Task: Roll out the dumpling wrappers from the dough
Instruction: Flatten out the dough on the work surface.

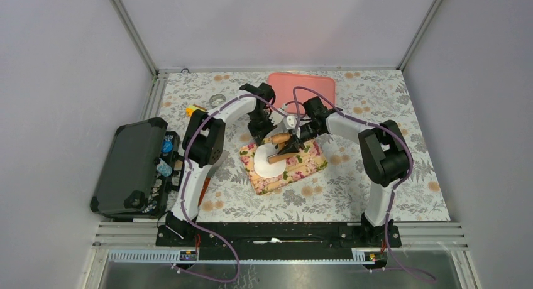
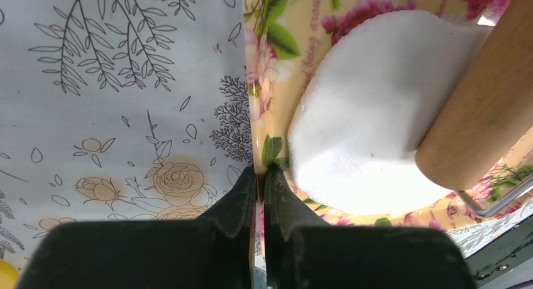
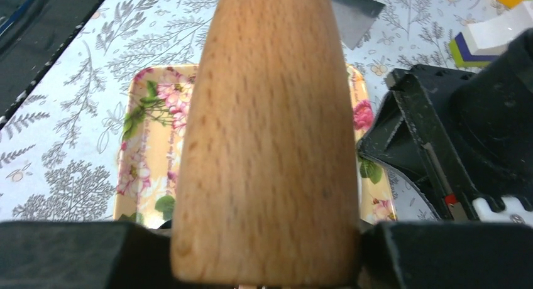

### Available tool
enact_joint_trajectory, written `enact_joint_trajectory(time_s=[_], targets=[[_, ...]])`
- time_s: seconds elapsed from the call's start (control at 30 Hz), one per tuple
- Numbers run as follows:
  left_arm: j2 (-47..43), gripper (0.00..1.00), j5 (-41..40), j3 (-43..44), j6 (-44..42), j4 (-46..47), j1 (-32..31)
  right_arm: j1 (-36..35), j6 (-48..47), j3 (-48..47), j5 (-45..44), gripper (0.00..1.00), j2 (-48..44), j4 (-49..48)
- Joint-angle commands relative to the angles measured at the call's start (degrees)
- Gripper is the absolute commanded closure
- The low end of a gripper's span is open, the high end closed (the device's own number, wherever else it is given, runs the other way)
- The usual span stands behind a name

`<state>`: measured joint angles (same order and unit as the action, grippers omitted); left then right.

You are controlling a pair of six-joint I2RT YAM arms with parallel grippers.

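Closest in left wrist view: black left fingers (image 2: 242, 204), pressed tight together, no gap at tips. Left gripper (image 2: 259, 171) down at rim of flowered tray (image 2: 271, 63), rim line running straight into seam between fingers; whether rim nipped there, cannot tell. Dough (image 2: 364, 125) at 2 o'clock of tips, just beside them: flattened white sheet, lying on tray, edge rounded toward fingers. Wooden pin (image 2: 478, 107) at 3 o'clock, lying across dough's far side, blunt end showing. Grey flowered cloth (image 2: 113, 113) at 9 o'clock of tray.

Closest in right wrist view: right fingers (image 3: 75, 254), one each side of pin, clamped on its handle between the two rollers. Right gripper (image 3: 264, 251) closed around pin, wood stretching away toward 12 o'clock, tapering, with tray beneath. Black left arm (image 3: 452, 132) at 3 o'clock, near tray's edge.

Seen from above: tray near table centre, turned askew on cloth. Dough on tray's 9 o'clock half, round and flat, pin over its 1 o'clock part. Grippers meeting at tray's 12 o'clock side, left reaching in from 10 o'clock, right from 2 o'clock. Pink board (image 1: 302, 88) at 12 o'clock beyond both arms, partly hidden by them. Black case (image 1: 129, 166) at 9 o'clock, well apart from tray, small items along its 3 o'clock side.
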<state>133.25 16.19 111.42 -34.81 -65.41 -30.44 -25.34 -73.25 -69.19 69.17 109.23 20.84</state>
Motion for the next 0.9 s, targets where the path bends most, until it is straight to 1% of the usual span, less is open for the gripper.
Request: enact_joint_trajectory(time_s=[0.0,0.13,0.2,0.3,0.33,0.43,0.53,0.7,0.8,0.87], targets=[[-2.0,1.00,-0.8,0.6,-6.0,2.8,-1.6,-0.1,-14.0,0.0,-3.5,1.00,1.8,17.3],[-2.4,1.00,0.1,-0.1,-6.4,2.9,-1.6,-0.1,-17.3,1.2,-1.1,1.00,0.9,21.2],[-2.5,1.00,0.5,-0.6,-6.5,2.9,-1.6,-0.2,-22.5,1.4,-0.7,1.00,0.7,25.0],[-2.6,1.00,0.6,-1.2,-7.1,3.1,-1.6,-0.1,-22.7,1.9,0.4,1.00,0.0,25.7],[-2.6,1.00,0.5,-1.4,-7.2,3.1,-1.6,-0.2,-23.6,1.7,1.1,1.00,-0.1,27.4],[-2.9,1.00,0.6,-2.3,-8.1,3.8,-1.6,-0.1,-30.2,-0.2,3.3,1.00,0.0,33.8],[-3.6,1.00,1.3,-3.3,-9.2,4.5,-1.6,0.4,-30.5,-2.6,6.6,1.00,-0.8,34.0],[-4.2,1.00,2.2,-4.0,-10.2,5.0,-1.7,0.4,-28.4,-10.4,12.8,1.00,1.1,33.9],[-4.2,1.00,2.5,-4.2,-10.2,5.0,-1.7,-0.1,-26.3,-16.1,12.9,1.00,4.2,33.8],[-4.1,1.00,2.6,-4.3,-10.0,5.0,-1.7,-0.8,-25.8,-18.1,12.3,1.00,6.2,33.7]])
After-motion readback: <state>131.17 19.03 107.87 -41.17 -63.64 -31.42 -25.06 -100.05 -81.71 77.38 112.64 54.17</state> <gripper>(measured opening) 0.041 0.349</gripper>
